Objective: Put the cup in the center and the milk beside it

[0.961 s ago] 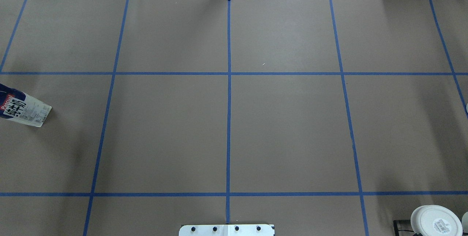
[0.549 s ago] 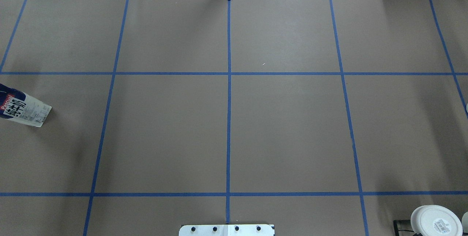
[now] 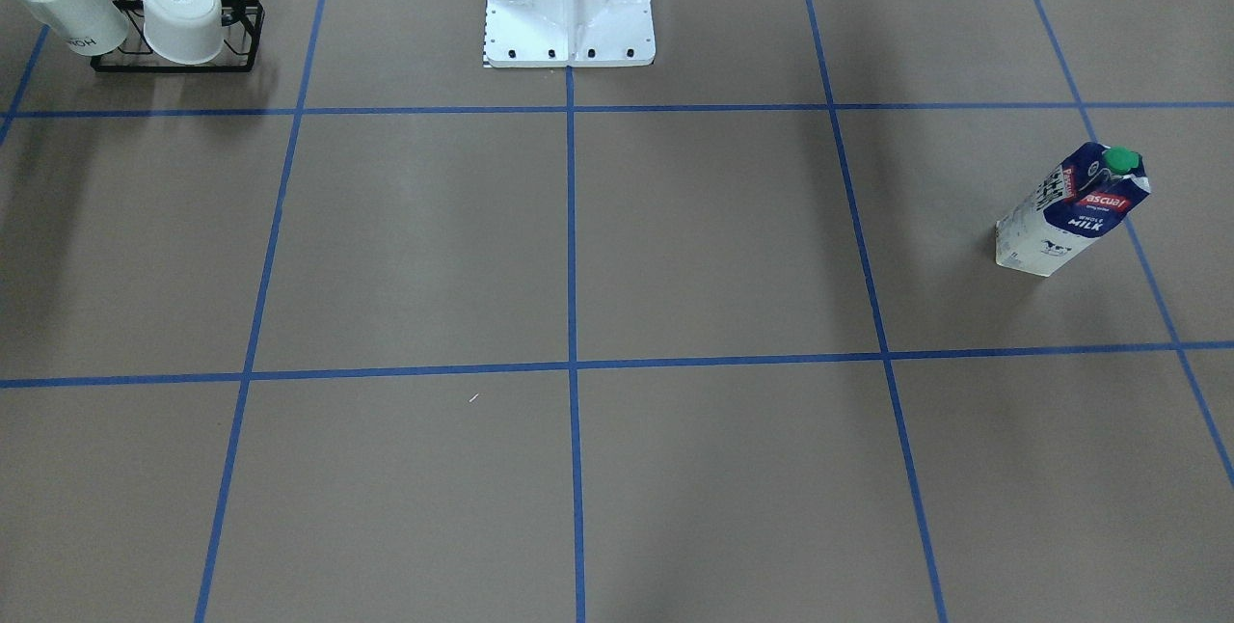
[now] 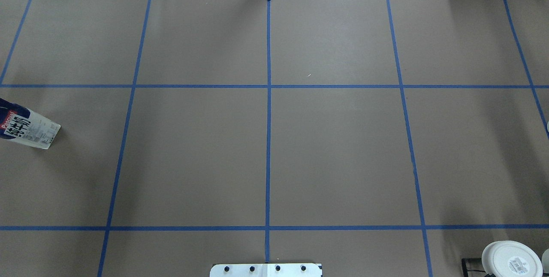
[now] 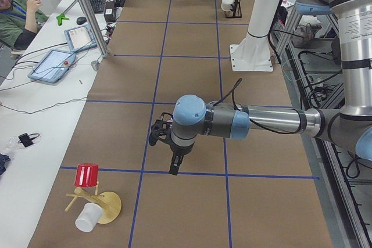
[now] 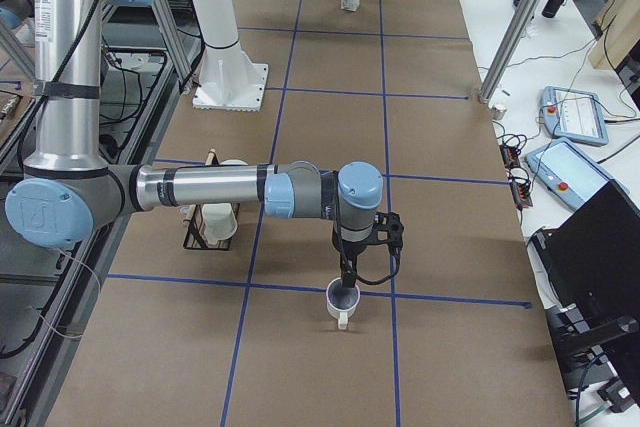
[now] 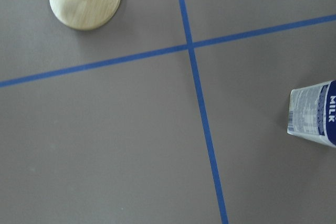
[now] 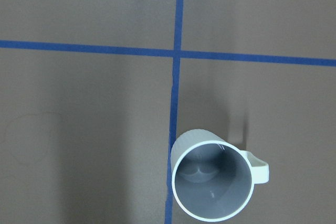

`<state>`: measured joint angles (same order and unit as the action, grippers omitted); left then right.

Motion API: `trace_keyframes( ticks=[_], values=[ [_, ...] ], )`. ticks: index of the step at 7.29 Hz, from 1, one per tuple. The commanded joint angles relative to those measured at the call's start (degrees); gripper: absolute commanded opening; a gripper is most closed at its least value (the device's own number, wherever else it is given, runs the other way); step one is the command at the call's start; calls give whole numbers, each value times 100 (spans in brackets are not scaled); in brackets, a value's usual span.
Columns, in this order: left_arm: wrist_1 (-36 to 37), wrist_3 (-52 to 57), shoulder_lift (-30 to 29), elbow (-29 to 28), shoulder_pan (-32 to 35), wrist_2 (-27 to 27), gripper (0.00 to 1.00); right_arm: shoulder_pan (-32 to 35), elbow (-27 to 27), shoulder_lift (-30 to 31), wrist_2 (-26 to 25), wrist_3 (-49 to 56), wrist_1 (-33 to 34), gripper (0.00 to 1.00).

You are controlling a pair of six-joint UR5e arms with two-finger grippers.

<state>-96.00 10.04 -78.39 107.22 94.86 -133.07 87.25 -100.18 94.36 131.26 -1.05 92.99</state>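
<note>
Nothing placed yet, I'd say. cup (image 8: 212, 182) stands upright on a tape line (image 8: 176, 98) at the robot's right end, with right gripper (image 6: 346, 275) directly above it; can't tell if it's open or closed. center (image 4: 268, 157) holds neither item. milk (image 3: 1070, 213) stands upright at the far left end, left gripper (image 5: 174, 166) near it, state also unclear. cup: smooth off-white, grey inside, squarish handle. milk: boxy printed carton, green cap.

— where's the milk (image 3: 1070, 213)?
— upright at far right, near a blue tape line (image 3: 1156, 295), green cap on top.
— and top left?
— a black wire rack (image 3: 174, 67) holding a lettered white cup (image 3: 72, 6) and another white cup (image 3: 183, 15). white robot base (image 3: 569, 1) top centre.
</note>
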Motion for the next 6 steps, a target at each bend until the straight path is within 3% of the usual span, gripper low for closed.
trace_keyframes(
  ticks=[1,2,3,4,5,6],
  values=[
    [-487,-54,-358,-51,7,-26,99,3,7,-425,-56,-35,0,100],
    [-1003,-55,-431,-87,7,-26,99,3,-62,-706,-153,-44,0,100],
    [-1060,-116,-414,-113,7,-35,99,3,94,-943,-206,-201,9,100],
    [-1157,-221,-405,-192,15,-87,99,55,-235,-719,-319,41,-183,100],
    [-1166,-239,-405,-236,15,-271,99,38,153,-648,-225,566,-915,100],
    [-1166,-239,-414,-236,15,-272,99,-180,444,-569,89,397,-1645,100]
  ],
)
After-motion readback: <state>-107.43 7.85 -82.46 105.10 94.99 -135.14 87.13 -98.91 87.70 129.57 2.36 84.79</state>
